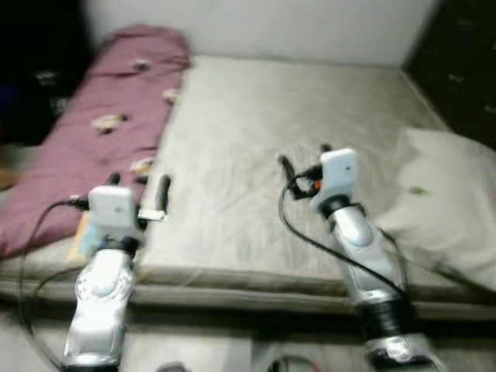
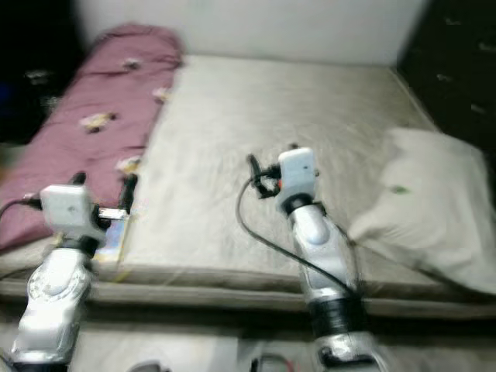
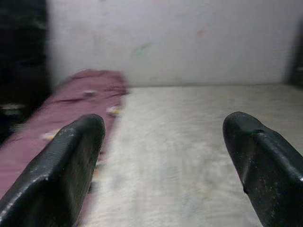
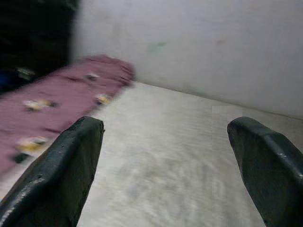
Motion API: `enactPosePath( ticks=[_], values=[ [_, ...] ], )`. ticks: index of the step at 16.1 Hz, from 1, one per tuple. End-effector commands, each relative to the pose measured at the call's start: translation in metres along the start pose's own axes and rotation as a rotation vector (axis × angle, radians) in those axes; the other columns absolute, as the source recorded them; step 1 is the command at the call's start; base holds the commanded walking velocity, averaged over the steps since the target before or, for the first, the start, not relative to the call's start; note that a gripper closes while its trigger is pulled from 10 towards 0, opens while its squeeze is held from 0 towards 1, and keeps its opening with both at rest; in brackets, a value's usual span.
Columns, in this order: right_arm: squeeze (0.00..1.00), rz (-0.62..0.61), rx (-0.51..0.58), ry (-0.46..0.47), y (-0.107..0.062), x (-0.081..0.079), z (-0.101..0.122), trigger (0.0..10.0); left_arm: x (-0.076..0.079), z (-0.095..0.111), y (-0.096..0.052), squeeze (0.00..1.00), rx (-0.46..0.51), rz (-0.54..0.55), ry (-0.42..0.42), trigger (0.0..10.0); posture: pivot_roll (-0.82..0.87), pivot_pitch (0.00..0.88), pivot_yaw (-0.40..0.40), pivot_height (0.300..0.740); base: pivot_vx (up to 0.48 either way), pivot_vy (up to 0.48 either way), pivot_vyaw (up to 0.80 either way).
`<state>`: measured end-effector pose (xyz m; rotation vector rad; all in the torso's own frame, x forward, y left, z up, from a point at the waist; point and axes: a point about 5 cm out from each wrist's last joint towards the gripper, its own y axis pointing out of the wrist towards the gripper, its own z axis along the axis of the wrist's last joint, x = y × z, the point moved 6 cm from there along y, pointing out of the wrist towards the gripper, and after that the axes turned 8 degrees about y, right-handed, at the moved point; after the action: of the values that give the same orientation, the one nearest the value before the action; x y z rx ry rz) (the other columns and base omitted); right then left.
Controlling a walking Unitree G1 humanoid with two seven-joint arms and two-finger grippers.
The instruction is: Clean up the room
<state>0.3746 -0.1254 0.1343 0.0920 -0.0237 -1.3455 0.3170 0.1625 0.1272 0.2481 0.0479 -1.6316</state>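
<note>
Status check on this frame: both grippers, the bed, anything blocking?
Left gripper open, empty, over bed's near left edge. Right gripper open, empty, above mattress. Maroon blanket bunched left, pillow right. Nothing blocking.

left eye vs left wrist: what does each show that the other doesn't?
Left eye alone: the white pillow on the bed's right side, the right gripper held open over the bed, both silver arms, and a flat colourful item, too blurred to identify, at the near edge under the left arm.
Left wrist alone: a close look along the left gripper, its fingers spread wide with nothing between.
Both: the beige mattress, the maroon blanket and the white wall.
</note>
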Motion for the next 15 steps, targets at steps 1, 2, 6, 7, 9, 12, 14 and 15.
enactPosePath(
  ticks=[1, 2, 6, 7, 9, 12, 14, 15],
  values=[
    [0.0, 0.002, 0.016, 0.012, 0.003, -0.004, 0.005, 10.0, -0.014, -0.004, -0.001, 0.0, -0.021, 0.043, 0.032, 10.0, -0.05, 0.0, -0.05, 0.74, 0.0, 0.0, 0.0],
    [0.0, -0.005, 0.014, 0.014, 0.004, -0.003, 0.004, 10.0, -0.017, -0.006, 0.0, 0.0, -0.023, 0.057, 0.025, 10.0, -0.04, 0.0, -0.052, 0.74, 0.0, 0.0, 0.0],
    [0.0, -0.014, 0.015, 0.013, 0.002, -0.003, 0.004, 10.0, -0.026, -0.007, 0.002, 0.0, -0.037, 0.103, 0.069, 10.0, -0.04, 0.0, -0.042, 0.74, 0.0, 0.0, -0.54],
    [0.0, -0.017, 0.014, 0.015, 0.002, -0.003, 0.003, 10.0, -0.024, -0.007, 0.001, 0.0, -0.04, 0.096, 0.071, 10.0, -0.04, 0.0, -0.042, 0.74, 0.0, 0.0, 0.0],
    [0.0, -0.018, 0.013, 0.013, 0.002, -0.002, 0.003, 10.0, -0.021, -0.007, 0.001, 0.0, -0.037, 0.084, 0.072, 10.0, -0.05, 0.0, -0.042, 0.74, 0.0, 0.0, 0.0],
    [0.0, -0.014, 0.011, 0.004, 0.003, -0.002, 0.003, 10.0, -0.02, -0.008, 0.001, 0.0, -0.039, 0.081, 0.062, 10.0, -0.05, 0.0, -0.044, 0.74, 0.0, -0.321, 0.0],
    [0.0, -0.005, 0.011, -0.005, 0.003, -0.005, 0.002, 10.0, -0.02, -0.009, 0.001, 0.0, -0.042, 0.078, 0.06, 10.0, -0.05, 0.0, -0.043, 0.74, 0.0, -0.322, 0.0],
    [0.0, -0.001, 0.012, -0.007, 0.003, -0.005, 0.003, 10.0, -0.019, -0.009, 0.001, 0.0, -0.043, 0.076, 0.057, 10.0, -0.05, 0.0, -0.044, 0.74, 0.0, -0.322, 0.0]
  ],
)
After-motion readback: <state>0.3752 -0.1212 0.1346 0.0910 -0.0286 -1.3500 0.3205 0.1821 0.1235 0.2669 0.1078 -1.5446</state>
